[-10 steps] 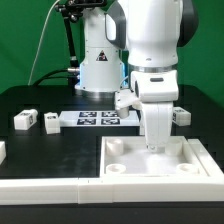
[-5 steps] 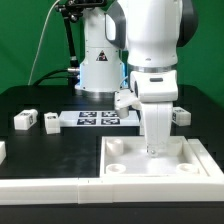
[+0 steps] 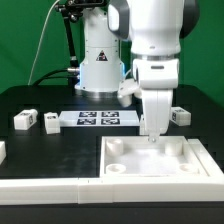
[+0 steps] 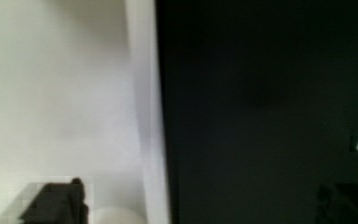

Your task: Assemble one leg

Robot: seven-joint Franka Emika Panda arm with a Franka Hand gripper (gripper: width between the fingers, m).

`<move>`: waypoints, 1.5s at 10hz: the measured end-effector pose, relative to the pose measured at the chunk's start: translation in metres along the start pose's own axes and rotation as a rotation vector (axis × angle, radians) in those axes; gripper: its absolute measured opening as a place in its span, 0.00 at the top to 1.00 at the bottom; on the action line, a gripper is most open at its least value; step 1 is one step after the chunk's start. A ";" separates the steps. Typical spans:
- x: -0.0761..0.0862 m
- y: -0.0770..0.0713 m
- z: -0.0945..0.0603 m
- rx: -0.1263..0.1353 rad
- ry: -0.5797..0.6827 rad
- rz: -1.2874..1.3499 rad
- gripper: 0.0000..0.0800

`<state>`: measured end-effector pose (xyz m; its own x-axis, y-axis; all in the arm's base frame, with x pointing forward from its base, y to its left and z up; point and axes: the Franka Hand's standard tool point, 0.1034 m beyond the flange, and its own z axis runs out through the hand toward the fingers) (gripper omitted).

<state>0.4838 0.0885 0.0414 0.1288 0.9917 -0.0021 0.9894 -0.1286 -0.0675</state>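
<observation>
In the exterior view my arm stands to the right of the middle of the black surface (image 3: 45, 148). My tool (image 3: 151, 135) points straight down at the far rim of the large white recessed panel (image 3: 190, 152). From here its tips look to be just at that rim, and I cannot tell whether they touch it. This view does not show how the jaws stand, since the white body of the tool hides the gap.

One leg (image 3: 24, 120) lies on the surface toward the exterior view's left. A second leg (image 3: 50, 122) lies just beside it, between it and the marker board (image 3: 100, 120). A third leg (image 3: 180, 115) lies on the exterior view's right, behind my tool and near the panel's far corner. All three are well apart from my tool, and each shows a tag on its face. A long white bar (image 3: 40, 186) runs along the front, touching the panel's corner.

The wrist view is blurred. My tool (image 4: 197, 198) has its two dark fingers (image 4: 51, 200) set wide apart at opposite corners, with nothing between them, so the jaws stand open and empty. Beneath them a pale white part (image 4: 51, 90) meets the dark surface (image 4: 265, 100) along a straight edge. I cannot make out a leg here.
</observation>
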 end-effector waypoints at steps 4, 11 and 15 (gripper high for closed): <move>0.020 -0.015 -0.020 -0.031 0.002 0.130 0.19; 0.042 -0.044 -0.015 -0.020 0.007 0.771 0.19; 0.066 -0.065 -0.009 0.005 0.004 1.033 0.19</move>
<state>0.4285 0.1625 0.0547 0.9157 0.3977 -0.0582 0.3960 -0.9174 -0.0386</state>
